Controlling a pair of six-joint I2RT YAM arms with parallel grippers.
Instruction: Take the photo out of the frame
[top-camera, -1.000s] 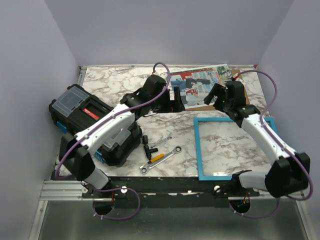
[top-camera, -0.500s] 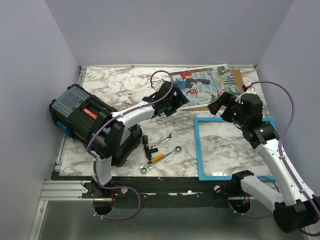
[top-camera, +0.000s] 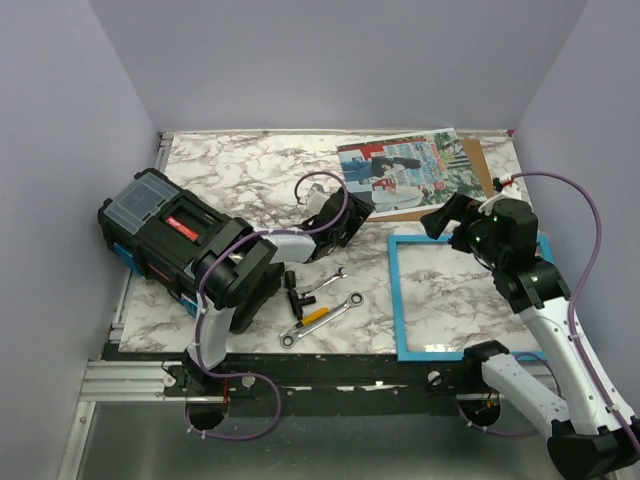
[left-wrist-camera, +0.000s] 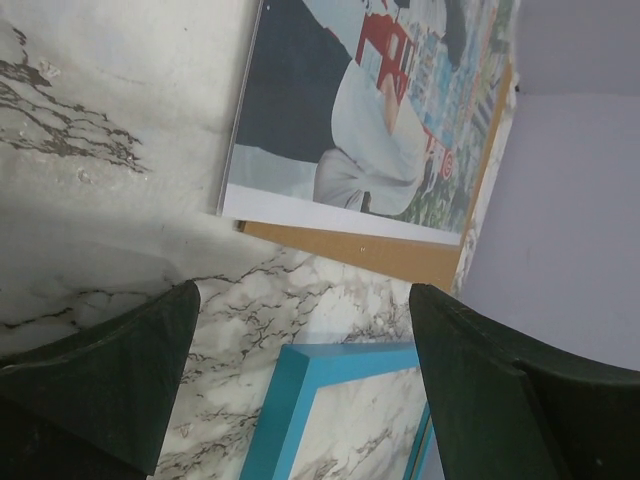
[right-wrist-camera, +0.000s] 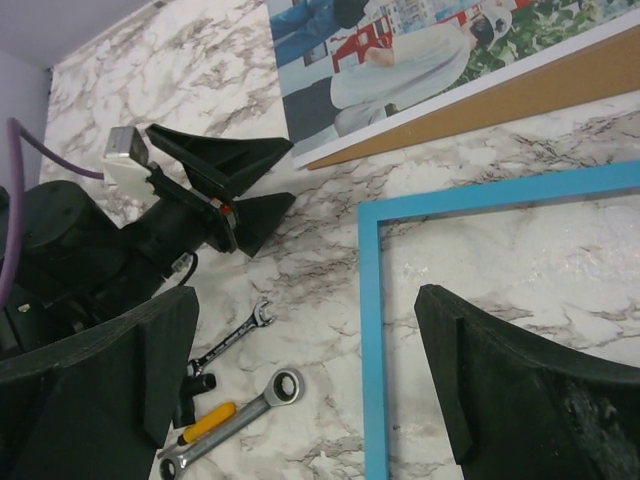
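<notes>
The photo (top-camera: 412, 163) lies face up on a brown backing board (top-camera: 478, 166) at the far side of the table. The turquoise frame (top-camera: 394, 296) lies flat in front of it, with marble showing through its opening. My left gripper (top-camera: 347, 218) stands open and empty, low over the marble just left of the photo's near corner. The left wrist view shows the photo (left-wrist-camera: 370, 110), the board's edge (left-wrist-camera: 370, 252) and a frame corner (left-wrist-camera: 300, 395). My right gripper (top-camera: 443, 217) hangs open and empty above the frame's far border (right-wrist-camera: 372, 320).
A black toolbox (top-camera: 180, 245) fills the left side. A small wrench (right-wrist-camera: 235, 335), a ratchet wrench (right-wrist-camera: 245, 415) and a yellow-handled screwdriver (right-wrist-camera: 205, 425) lie between the toolbox and the frame. Walls close in on three sides.
The left arm has come down, lowering its gripper toward the table near the photo's near corner. The right arm has pulled its gripper back off the backing board to above the frame.
</notes>
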